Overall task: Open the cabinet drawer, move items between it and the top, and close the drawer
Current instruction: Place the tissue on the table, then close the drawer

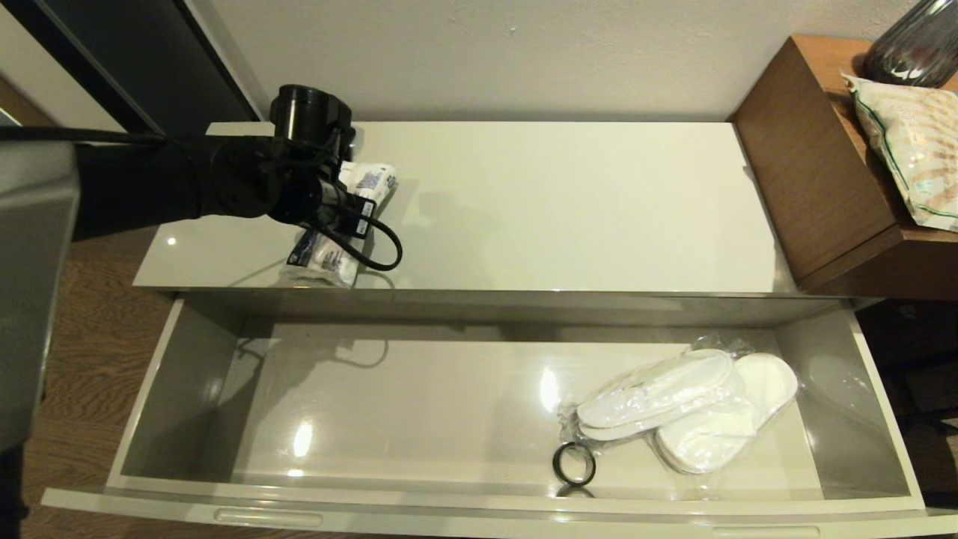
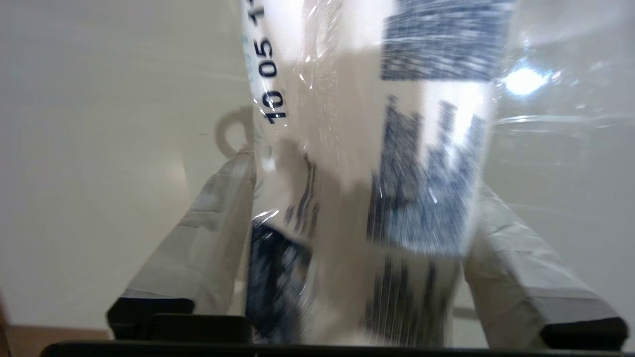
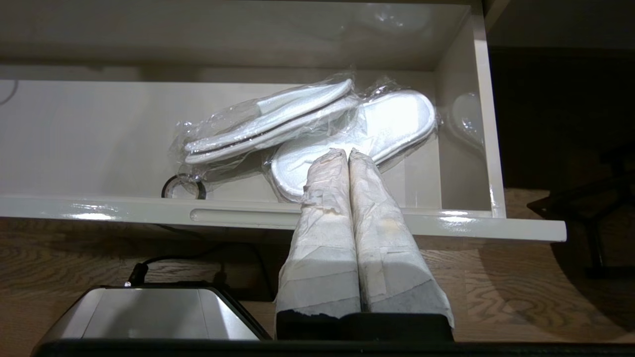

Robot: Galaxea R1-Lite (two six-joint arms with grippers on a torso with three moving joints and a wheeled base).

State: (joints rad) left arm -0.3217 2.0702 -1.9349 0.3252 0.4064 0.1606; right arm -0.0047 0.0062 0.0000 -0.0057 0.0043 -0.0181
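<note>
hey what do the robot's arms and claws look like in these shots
The left arm is matte black, with a round black wrist housing and a looping black cable. Both claws, left and right, have long tapering fingers wrapped in wrinkled off-white tape on black bases.

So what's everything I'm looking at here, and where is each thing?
Glossy cream-white cabinet top: one, against the wall, above the drawer.
Wide shallow cream-grey drawer: one, pulled open.
White tissue pack with dark blue print: one, on the top's left part, under the left arm.
White flat slippers in a crinkly clear plastic bag: one bag, white, in the drawer's right part.
Small black ring: one, in the drawer, against the bag's near-left corner.
Brown wooden side table: one, right of the cabinet.
Green-trimmed snack bag: one, on the side table.
Dark ribbed vase: one, behind the snack bag.
Left gripper: black arm, over the tissue pack, pack between its jaws.
Right gripper: jaws shut, held before the drawer's front.
</note>
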